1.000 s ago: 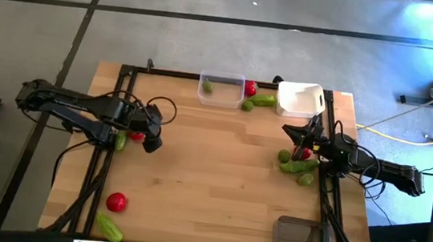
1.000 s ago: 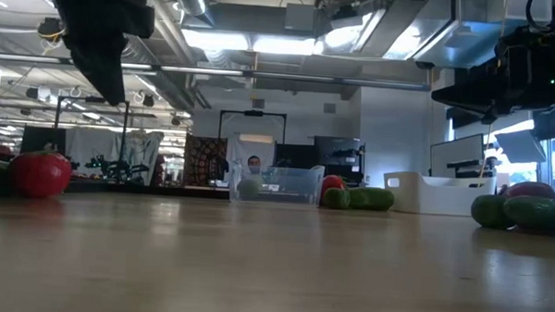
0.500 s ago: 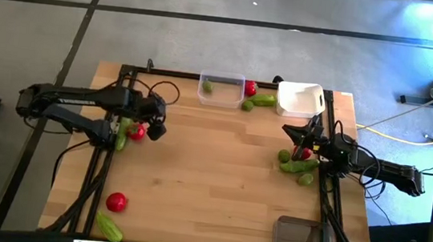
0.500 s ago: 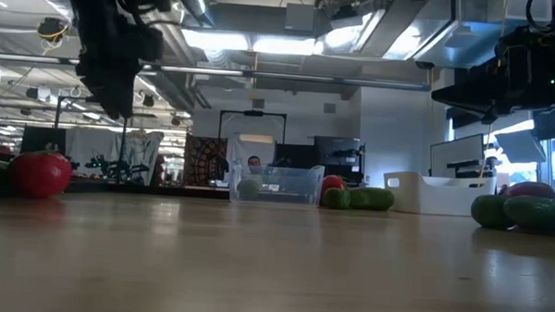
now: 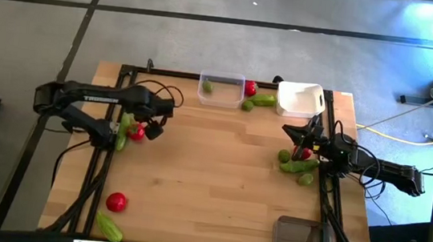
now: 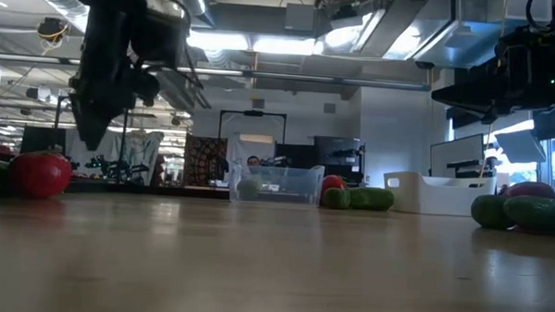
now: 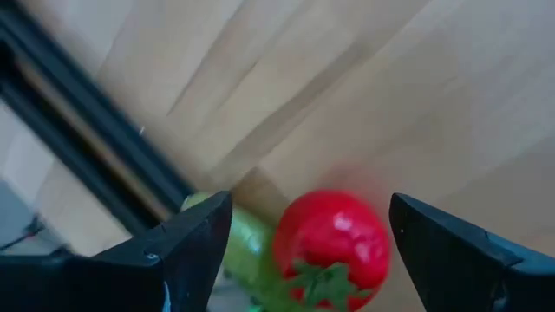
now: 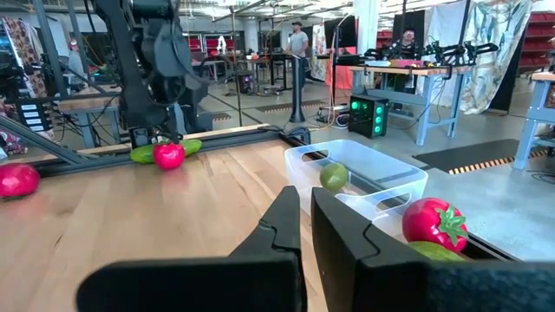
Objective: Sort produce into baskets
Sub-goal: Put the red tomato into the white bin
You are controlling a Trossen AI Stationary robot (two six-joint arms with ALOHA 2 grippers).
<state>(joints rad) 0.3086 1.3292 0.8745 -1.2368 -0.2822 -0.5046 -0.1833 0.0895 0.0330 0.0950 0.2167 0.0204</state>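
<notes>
Here, left gripper [image 5: 151,127] jaws open over red tomato [image 5: 136,132] beside table's [image 5: 218,186] left rail [image 5: 110,138]; right gripper [image 5: 301,143] jaws closed.

An open industrial lab or workshop is showing beyond the wooden table [image 5: 210,177]: ceiling ducts and strip lights [image 6: 263,44] are running overhead, workbenches [image 8: 408,74] with cabling and equipment are standing around, a lit computer tower [image 8: 368,114] is glowing, and people [image 8: 297,39] are standing on the concrete floor [image 5: 208,48].
</notes>
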